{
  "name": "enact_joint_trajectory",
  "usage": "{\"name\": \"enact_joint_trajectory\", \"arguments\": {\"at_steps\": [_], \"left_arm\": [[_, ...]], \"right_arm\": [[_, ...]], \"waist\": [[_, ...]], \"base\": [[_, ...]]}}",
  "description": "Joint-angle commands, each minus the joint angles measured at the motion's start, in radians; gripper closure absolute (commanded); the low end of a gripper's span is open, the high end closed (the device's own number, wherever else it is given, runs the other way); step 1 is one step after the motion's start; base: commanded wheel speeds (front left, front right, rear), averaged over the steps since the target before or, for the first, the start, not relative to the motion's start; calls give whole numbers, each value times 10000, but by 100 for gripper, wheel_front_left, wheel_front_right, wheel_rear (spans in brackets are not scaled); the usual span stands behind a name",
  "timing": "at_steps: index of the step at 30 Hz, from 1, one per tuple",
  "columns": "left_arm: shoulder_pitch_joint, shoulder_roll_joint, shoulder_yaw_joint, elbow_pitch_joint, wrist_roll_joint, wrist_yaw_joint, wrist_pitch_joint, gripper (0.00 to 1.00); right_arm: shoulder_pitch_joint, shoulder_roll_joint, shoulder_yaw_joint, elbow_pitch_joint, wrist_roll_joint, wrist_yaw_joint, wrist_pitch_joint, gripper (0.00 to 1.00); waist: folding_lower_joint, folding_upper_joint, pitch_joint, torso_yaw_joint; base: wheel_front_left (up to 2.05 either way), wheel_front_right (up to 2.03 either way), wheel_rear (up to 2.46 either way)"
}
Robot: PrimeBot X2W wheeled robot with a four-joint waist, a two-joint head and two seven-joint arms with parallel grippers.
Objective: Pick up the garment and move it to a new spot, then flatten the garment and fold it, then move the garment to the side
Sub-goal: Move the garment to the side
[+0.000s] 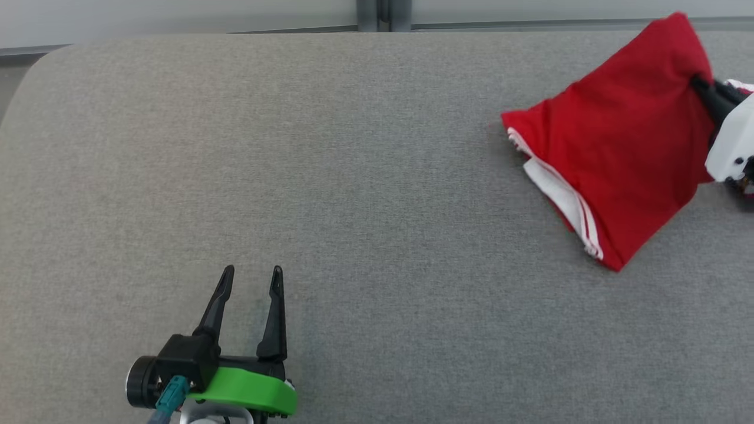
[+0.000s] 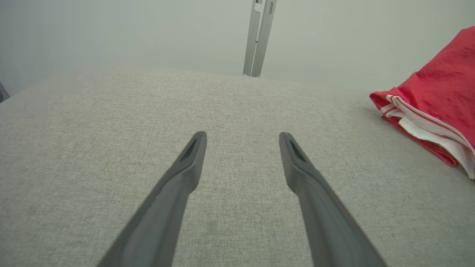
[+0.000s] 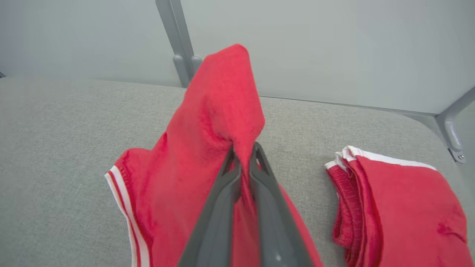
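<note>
- My right gripper (image 3: 243, 150) was pinched shut on a fold of the red garment (image 3: 207, 122), which stood up in a peak.
- My left gripper (image 1: 252, 277) was spread wide and held nothing, at 7 o'clock in the head view.
- The red garment sat at 2 o'clock there, on the grey table (image 1: 353, 176).
- A folded red pile (image 3: 400, 207) lay near it, at 4 o'clock in my right wrist view.
</note>
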Motion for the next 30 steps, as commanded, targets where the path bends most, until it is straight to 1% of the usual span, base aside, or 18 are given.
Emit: {"name": "enact_joint_trajectory", "arguments": {"at_steps": [1,4,7,13,15,21,30], "left_arm": [[-243,29,-44,-27,2,-59,-23,0],[-401,31,-197,-110,-122,-112,-23,0],[-422,31,-251,-186,-162,-69,-23,0],[-256,31,-209,-71,-54,-138,-23,0],[-268,31,-140,-62,-34,-174,-23,0],[-340,31,49,-81,103,-244,-23,0],[-297,31,170,-8,382,-376,-23,0]], "right_arm": [[-258,-135,-134,97,-271,-13,-197,100],[-591,-215,-323,305,-515,-13,-238,100],[-791,-392,-563,404,-642,-13,-158,100],[-860,-579,-1111,608,-889,-13,-260,100],[-962,-573,-1351,667,-984,-13,-301,100],[-992,-444,-1648,604,-1095,-14,-123,100],[-775,-487,-2095,643,-1324,-14,-33,100]], "waist": [[-1,-1,264,-410],[-1,-1,374,-505],[-1,-1,469,-569],[-1,-1,627,-655],[-1,-1,679,-697],[-1,-1,715,-898],[-1,-1,685,-1121]], "base": [[0,0,0],[0,0,0],[0,0,0],[0,0,0],[0,0,0],[0,0,0],[0,0,0]]}}
